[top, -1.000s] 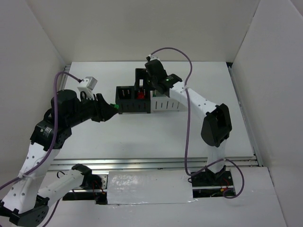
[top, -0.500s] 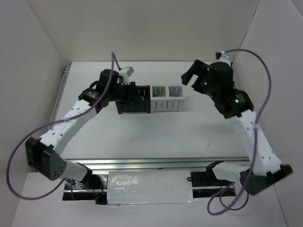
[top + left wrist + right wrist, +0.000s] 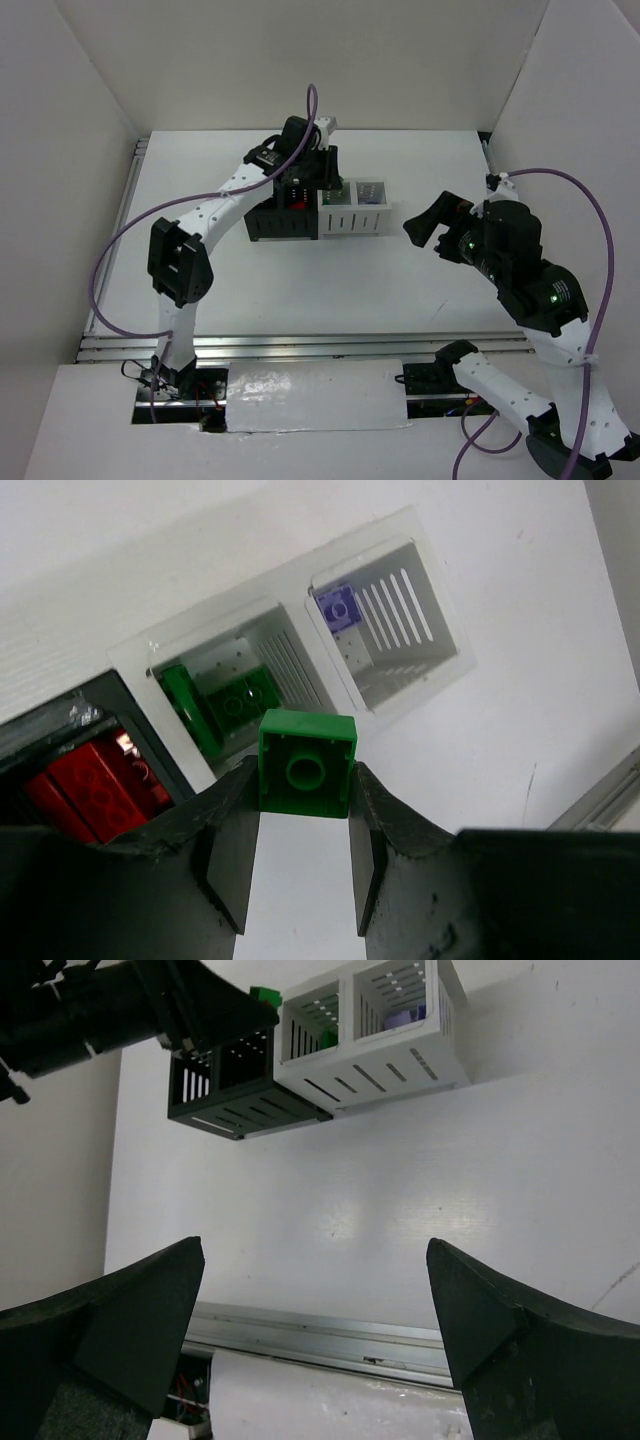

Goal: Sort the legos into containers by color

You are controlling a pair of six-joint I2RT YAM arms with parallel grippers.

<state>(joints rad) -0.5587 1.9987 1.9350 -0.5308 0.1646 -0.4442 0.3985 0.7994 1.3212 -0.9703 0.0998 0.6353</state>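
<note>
Top view: left arm point(image 3: 215, 205) reaches to containers point(image 3: 350, 222) at 12 o'clock; its wrist hides what it carries. Right arm point(image 3: 545, 290) sits at 3 o'clock, well apart.

Left wrist view: left jaws clamped on green lego point(image 3: 306, 762), over near rim of white bin point(image 3: 292, 660) w/ green bricks point(image 3: 232, 700). Red bricks point(image 3: 90, 785) at 8 o'clock, purple brick point(image 3: 338, 605) at 1. Risk: let go here, it could clip the rim and bounce onto worktop point(image 3: 520, 680) or among the reds.

Right wrist view: right jaws wide apart, empty. This view also shows the bins' slotted sides.
</note>
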